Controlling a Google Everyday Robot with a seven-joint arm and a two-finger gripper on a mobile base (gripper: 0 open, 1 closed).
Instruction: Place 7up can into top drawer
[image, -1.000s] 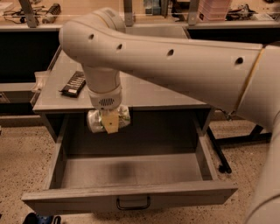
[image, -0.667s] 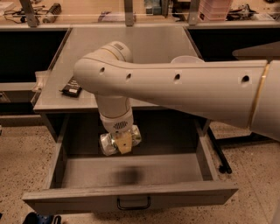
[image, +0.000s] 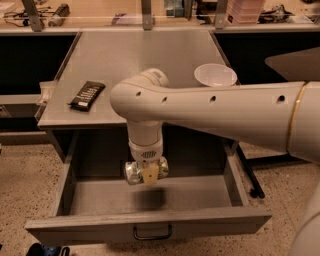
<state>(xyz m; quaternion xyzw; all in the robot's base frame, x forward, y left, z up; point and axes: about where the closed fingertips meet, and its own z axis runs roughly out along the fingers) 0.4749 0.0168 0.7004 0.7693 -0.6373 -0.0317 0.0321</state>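
The gripper (image: 147, 173), fingers clamped on the can (image: 132, 172), hangs over the open drawer (image: 150, 221), with a packet (image: 87, 95) at 10 o'clock and a bowl (image: 215, 75) at 1 o'clock on the surface (image: 135, 57).

Grey surface (image: 145, 55) carries white bowl (image: 215, 75) at rt edge; black snack pkt (image: 87, 95) lies well left of bowl. Tool (image: 146, 173), gripping 7up can (image: 133, 173), hangs fwd-left of bowl, over top drawer (image: 150, 220).
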